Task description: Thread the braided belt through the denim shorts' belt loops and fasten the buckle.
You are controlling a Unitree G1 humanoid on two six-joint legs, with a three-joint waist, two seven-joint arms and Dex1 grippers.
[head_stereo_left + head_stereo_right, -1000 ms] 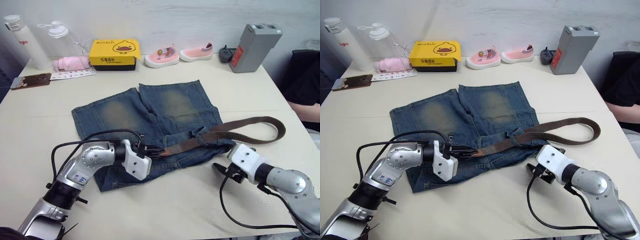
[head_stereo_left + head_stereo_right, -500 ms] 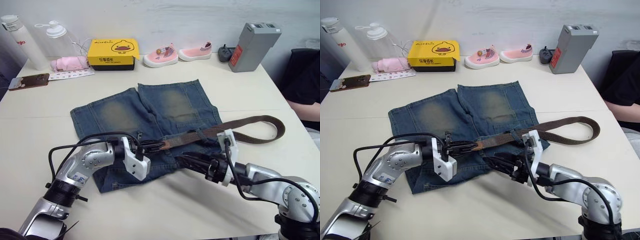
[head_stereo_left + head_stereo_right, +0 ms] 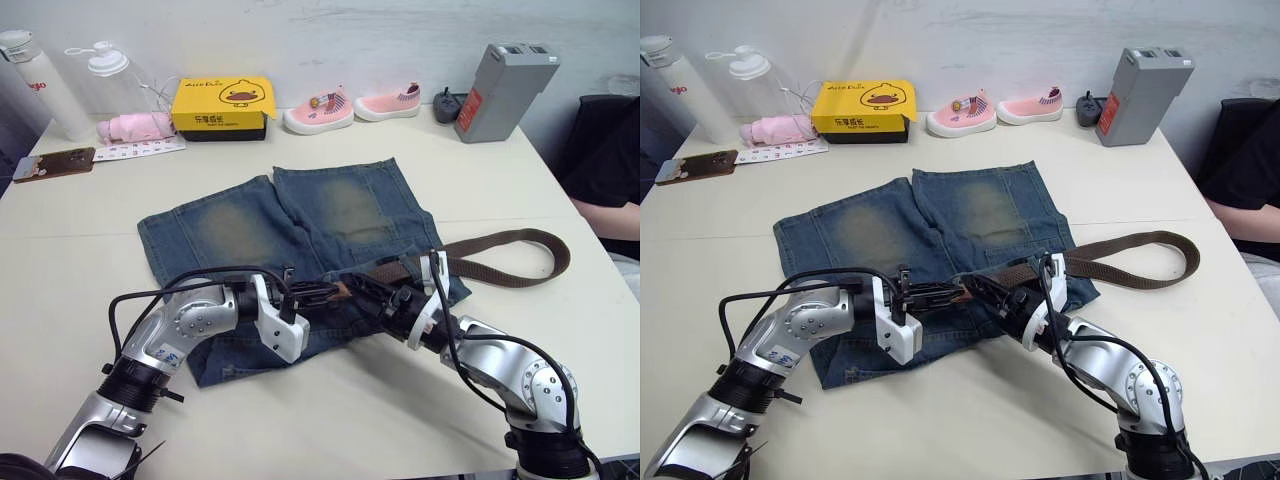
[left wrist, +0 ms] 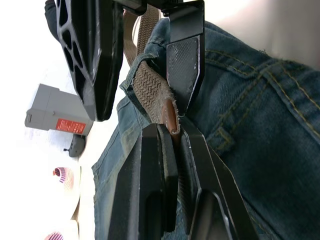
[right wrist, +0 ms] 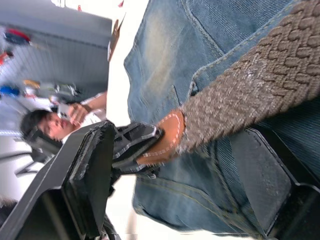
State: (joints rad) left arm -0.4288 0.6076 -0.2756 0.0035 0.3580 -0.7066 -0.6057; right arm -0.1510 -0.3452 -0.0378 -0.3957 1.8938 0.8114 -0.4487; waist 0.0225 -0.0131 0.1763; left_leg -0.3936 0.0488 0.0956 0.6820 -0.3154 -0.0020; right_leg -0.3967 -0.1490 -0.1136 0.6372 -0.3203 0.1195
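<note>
The denim shorts (image 3: 260,225) lie flat on the table (image 3: 90,260), waistband toward me. The braided belt (image 3: 500,240) loops out to the right and runs back left along the waistband. My left gripper (image 3: 318,294) is shut on its tan leather tip (image 4: 171,117), held just above the denim. My right gripper (image 3: 365,290) meets it from the right, open, one finger (image 4: 185,65) on each side of the braid (image 5: 250,85) just behind the tip. A belt loop (image 4: 223,141) shows on the waistband beside the left fingers. The buckle is hidden.
Along the back edge stand two bottles (image 3: 35,85), a pink cloth (image 3: 140,127), a yellow box (image 3: 222,105), two pink shoes (image 3: 318,115) and a grey battery block (image 3: 495,90). A phone (image 3: 55,165) lies far left. A person (image 3: 610,170) sits at the right edge.
My right arm swung from the table right of the waistband leftward to the belt tip, fingers now straddling the braid. The left gripper kept its hold on the tip and raised it slightly.
</note>
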